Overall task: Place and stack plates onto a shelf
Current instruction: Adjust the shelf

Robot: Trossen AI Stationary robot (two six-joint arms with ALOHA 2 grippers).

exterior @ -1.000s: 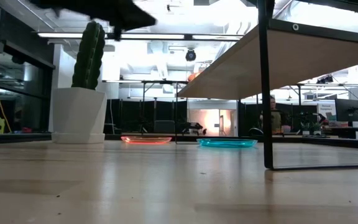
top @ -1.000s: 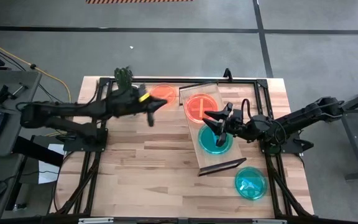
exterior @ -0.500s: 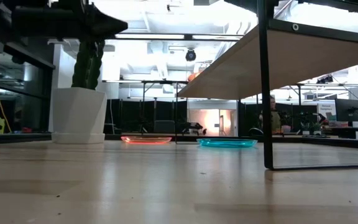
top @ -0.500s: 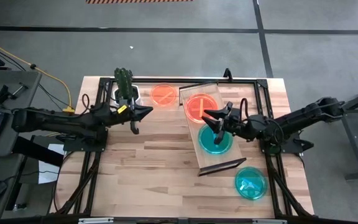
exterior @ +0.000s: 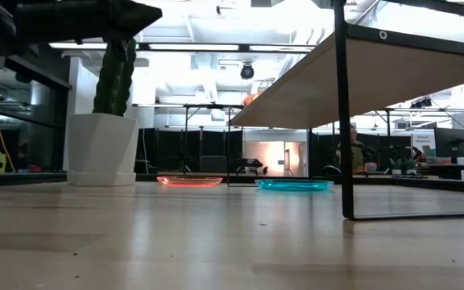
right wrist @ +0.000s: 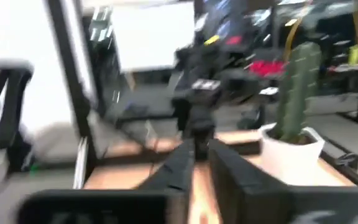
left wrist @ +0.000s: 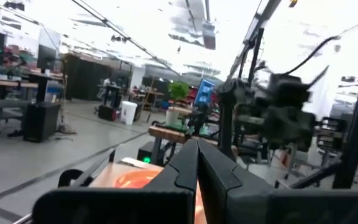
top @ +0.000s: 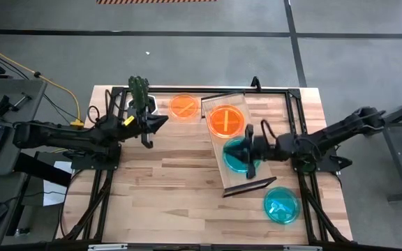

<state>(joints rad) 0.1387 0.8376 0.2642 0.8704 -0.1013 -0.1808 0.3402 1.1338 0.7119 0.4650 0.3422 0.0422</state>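
My right pincer [top: 248, 146], fingers pressed together, hovers over the shelf's [top: 236, 104] teal plate [top: 237, 156]; next, I judge, comes fetching another plate.

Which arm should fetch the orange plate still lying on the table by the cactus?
Left, probably. The left gripper hangs right beside that orange plate, near the cactus. The right gripper is over the shelf, farther away.

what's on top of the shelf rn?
On the shelf: an orange plate and a teal plate, side by side. The right gripper covers part of the teal plate, so that part of it is hidden.
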